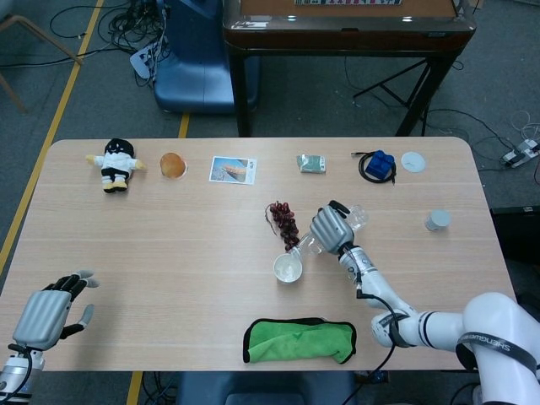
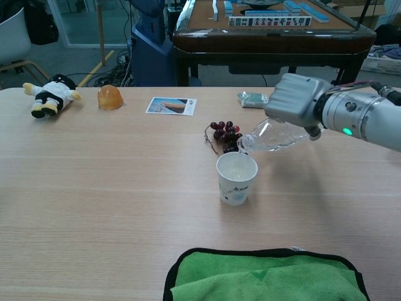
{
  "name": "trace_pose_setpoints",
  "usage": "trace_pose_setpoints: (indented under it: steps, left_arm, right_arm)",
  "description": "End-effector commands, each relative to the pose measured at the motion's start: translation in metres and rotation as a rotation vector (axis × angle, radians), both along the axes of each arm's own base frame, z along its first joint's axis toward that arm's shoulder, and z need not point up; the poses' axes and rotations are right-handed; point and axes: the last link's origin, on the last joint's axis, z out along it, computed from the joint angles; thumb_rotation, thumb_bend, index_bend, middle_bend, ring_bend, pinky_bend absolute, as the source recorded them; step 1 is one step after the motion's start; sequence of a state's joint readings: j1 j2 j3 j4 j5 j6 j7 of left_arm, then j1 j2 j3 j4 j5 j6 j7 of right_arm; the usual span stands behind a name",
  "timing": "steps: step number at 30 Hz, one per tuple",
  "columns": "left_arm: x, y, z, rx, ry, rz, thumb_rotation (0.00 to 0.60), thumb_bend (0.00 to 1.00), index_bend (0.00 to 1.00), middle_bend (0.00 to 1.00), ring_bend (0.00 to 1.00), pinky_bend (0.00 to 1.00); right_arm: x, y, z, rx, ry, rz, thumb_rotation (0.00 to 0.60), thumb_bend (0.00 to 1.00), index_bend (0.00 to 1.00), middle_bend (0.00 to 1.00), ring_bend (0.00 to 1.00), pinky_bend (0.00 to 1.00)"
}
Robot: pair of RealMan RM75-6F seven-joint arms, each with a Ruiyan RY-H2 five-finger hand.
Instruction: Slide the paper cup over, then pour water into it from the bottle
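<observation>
A white paper cup (image 1: 288,268) (image 2: 236,178) stands upright near the table's middle, with water in it. My right hand (image 1: 329,225) (image 2: 297,100) grips a clear plastic bottle (image 1: 310,243) (image 2: 273,134), which lies nearly level, its open mouth just above and behind the cup's far rim. No stream shows between mouth and cup. My left hand (image 1: 46,312) hovers at the table's near left corner, fingers apart, holding nothing.
A bunch of dark grapes (image 1: 285,222) (image 2: 226,135) lies right behind the cup. A green cloth (image 1: 300,340) (image 2: 266,276) lies at the near edge. Along the far side sit a doll (image 1: 116,163), an orange dome (image 1: 172,164), a picture card (image 1: 232,170), a small packet (image 1: 311,164) and a blue block (image 1: 379,164).
</observation>
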State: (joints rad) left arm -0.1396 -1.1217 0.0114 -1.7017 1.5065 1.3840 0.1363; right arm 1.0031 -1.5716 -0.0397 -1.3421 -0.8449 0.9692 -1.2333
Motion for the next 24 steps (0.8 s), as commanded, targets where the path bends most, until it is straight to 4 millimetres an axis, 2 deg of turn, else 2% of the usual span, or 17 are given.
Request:
trace_pose_setpoints:
  steps: [1, 9, 24]
  left_arm:
    - [0.0, 0.0, 0.0, 0.0, 0.0, 0.0, 0.6, 0.4, 0.35, 0.23, 0.27, 0.43]
    - [0.0, -0.001, 0.0, 0.0, 0.003, 0.001, 0.6, 0.4, 0.35, 0.23, 0.27, 0.43]
    - [0.0, -0.002, 0.0, 0.001, 0.009, -0.003, 0.6, 0.4, 0.35, 0.23, 0.27, 0.43]
  right_arm:
    - [-0.002, 0.002, -0.002, 0.01, -0.091, -0.062, 0.6, 0.06, 0.62, 0.68, 0.58, 0.6]
    - [-0.012, 0.006, 0.002, 0.025, -0.24, -0.119, 0.6, 0.06, 0.62, 0.68, 0.58, 0.6]
    - [-0.04, 0.013, 0.025, -0.009, -0.554, -0.222, 0.6, 0.06, 0.62, 0.68, 0.58, 0.6]
